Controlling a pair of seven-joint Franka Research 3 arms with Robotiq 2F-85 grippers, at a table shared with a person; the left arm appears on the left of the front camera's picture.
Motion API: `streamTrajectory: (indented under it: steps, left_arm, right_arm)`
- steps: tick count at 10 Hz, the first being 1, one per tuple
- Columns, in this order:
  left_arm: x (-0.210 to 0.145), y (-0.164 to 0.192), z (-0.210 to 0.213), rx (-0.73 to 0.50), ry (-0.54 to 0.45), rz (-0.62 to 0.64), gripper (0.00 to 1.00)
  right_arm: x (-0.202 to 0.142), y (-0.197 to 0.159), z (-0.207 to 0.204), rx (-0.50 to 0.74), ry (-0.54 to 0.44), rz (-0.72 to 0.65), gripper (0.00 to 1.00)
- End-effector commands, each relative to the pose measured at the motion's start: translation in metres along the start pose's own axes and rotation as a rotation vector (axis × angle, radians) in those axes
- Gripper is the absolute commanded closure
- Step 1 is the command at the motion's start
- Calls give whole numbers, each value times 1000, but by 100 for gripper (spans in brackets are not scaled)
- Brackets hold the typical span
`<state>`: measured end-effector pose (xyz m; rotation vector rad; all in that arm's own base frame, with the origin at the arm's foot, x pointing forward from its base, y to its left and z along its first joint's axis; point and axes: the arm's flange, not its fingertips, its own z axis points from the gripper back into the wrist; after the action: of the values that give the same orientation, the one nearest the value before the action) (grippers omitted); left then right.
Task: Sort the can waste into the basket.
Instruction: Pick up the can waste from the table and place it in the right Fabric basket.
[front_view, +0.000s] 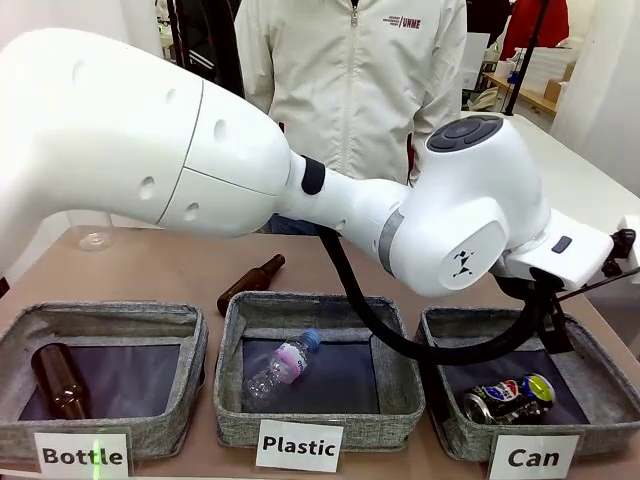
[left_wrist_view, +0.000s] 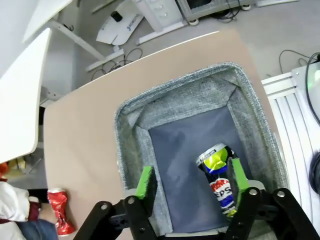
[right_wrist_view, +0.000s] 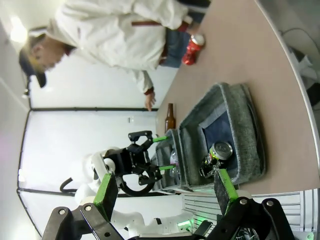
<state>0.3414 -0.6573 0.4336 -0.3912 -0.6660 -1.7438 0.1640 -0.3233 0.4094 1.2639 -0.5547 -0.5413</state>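
The dark blue-black can (left_wrist_view: 218, 176) lies on the dark lining of the grey "Can" basket (left_wrist_view: 175, 107), at the front right of the table (front_view: 508, 398). My left gripper (left_wrist_view: 191, 180) hangs open above that basket, with nothing between its green pads. The red can (left_wrist_view: 59, 217) lies on the bare table by the far edge, close to the person, and appears again in the right wrist view (right_wrist_view: 192, 47). My right gripper (right_wrist_view: 165, 190) is open and empty, off to the side of the table and pointing across the "Can" basket (right_wrist_view: 252, 125).
The "Plastic" basket (front_view: 395, 375) holds a clear bottle (front_view: 282, 365). The "Bottle" basket (front_view: 190, 350) holds a brown bottle (front_view: 58, 380). Another brown bottle (front_view: 250, 283) lies on the table behind the baskets. A person in a white jacket (front_view: 350, 80) stands at the far side.
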Motion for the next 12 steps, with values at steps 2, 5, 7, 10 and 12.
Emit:
streamTrajectory:
  steps: [2, 5, 7, 10, 12]
  left_arm:
    - [-13, -5, 38, 8, 39, 123, 0]
    - [-58, -14, 125, -93, 98, 302, 0]
    - [-99, -15, 211, -165, 93, 467, 0]
    - [-184, -21, 323, -190, -30, 724, 0]
    - [-274, -30, 391, -256, -168, 956, 0]
  right_arm:
    - [0, 4, 1, -17, -1, 12, 0]
    - [11, 11, -41, -10, 82, 27, 0]
    - [21, 32, -102, 8, 236, 70, 0]
    - [18, 70, -199, -5, 423, 132, 0]
    - [4, 91, -266, 23, 538, 140, 0]
